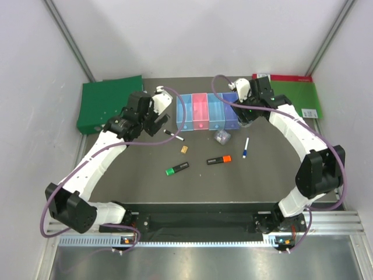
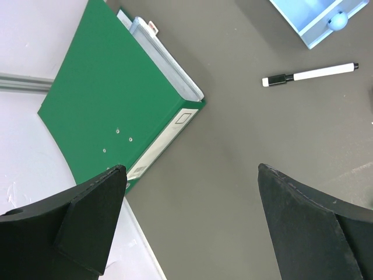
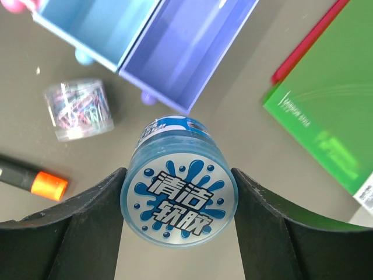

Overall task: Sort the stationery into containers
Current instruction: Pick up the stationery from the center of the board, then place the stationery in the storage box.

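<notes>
Right gripper (image 3: 178,195) is clamped on the round blue tin (image 3: 175,169) — it's held just off the end of the purple-blue tray (image 3: 192,52), clip box (image 3: 78,109) nearby. Left gripper (image 2: 192,224) hangs wide open over the desk (image 2: 245,151), near the green folder (image 2: 111,99).

Left hand (image 2: 191,169) open over the dark worktop (image 2: 233,146), nothing between its fingers (image 2: 87,221).
A large green folder (image 2: 111,99) lies flat on the left, its spine label facing the hand. Farther off on the right lies the black-white marker (image 2: 312,74), apart from the folder, and just beyond it shows the corner of a light blue tray (image 2: 309,23) with a round knob.
</notes>
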Robot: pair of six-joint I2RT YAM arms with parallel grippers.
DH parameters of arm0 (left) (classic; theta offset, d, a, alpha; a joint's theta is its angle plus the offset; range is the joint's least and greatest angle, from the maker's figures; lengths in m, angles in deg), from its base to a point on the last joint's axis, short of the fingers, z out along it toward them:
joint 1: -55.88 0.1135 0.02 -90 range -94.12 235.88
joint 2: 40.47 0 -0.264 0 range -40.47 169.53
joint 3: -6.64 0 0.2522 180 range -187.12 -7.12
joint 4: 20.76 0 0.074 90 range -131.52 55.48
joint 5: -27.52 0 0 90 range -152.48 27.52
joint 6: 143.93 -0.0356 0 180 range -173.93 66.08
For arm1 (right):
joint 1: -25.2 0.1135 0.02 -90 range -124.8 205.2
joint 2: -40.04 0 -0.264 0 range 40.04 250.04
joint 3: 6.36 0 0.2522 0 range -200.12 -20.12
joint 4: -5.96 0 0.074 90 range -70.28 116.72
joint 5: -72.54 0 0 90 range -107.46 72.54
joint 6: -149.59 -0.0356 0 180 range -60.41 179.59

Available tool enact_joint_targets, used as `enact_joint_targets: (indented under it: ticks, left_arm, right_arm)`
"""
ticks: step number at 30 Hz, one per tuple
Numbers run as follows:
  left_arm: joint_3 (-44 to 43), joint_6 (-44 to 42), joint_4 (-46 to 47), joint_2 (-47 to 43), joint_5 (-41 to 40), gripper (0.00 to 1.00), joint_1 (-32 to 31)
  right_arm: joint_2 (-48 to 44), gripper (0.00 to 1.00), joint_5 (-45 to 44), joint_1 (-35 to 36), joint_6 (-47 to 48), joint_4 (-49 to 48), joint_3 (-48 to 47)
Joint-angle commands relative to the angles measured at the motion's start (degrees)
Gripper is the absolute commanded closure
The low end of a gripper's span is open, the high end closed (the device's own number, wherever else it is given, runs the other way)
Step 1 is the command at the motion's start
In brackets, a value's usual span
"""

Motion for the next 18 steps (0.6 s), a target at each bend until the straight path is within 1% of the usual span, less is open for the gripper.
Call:
enact_joint_targets:
  ticks: [1,6,13,18]
  left_arm:
    - [-2.6,0.0,-0.8,-2.8,1.0,0.01,-0.1]
    - [-2.3,-0.4,-1.7,-3.2,1.4,0.01,-0.1]
    - [-1.9,-0.3,-2.5,-3.6,1.7,0.01,-0.1]
    - [-1.9,0.0,-2.6,-2.8,1.6,0.01,-0.1]
  right_arm:
    - [0.5,0.99,-0.2,1.1,-1.2,-2.1,-6.5]
    - [5.7,1.0,-0.2,1.0,-1.2,-3.5,-11.5]
    - [14.3,1.0,-0.3,0.9,0.0,-4.9,-22.0]
    - [19.9,1.0,-0.3,0.9,0.2,-8.1,-24.7]
